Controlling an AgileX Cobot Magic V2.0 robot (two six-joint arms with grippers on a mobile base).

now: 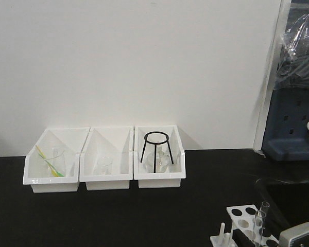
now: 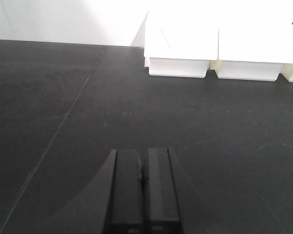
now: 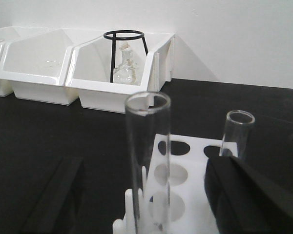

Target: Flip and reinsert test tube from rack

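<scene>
The right end effector [image 3: 145, 195] had its two dark fingers [image 3: 58, 195] wide apart, and they clamped nothing. Between them stood a clear test tube [image 3: 147, 161], upright, with its open mouth on top and its lower end in a hole of the white rack [image 3: 185, 151]. There was free space on both sides of the glass. A second test tube [image 3: 236, 134], also upright in the rack, stood a little further ahead, just beside the right-hand finger, which hid its lower part. The rack rested on the black table [image 3: 34, 131], below and in front of this end effector, with its short pegs [image 1: 222, 232] on the left-finger side.

Well ahead and to the left, three white bins [image 1: 107, 177] stood side by side against the wall [image 1: 144, 62]. The bin closest to this end effector held a black tripod [image 3: 111, 58] and a small glass flask [image 3: 123, 73].

The left end effector [image 2: 142, 180] had its fingers pressed together with nothing between them. Only bare table lay under it, and the bins were far ahead, to its right.
</scene>
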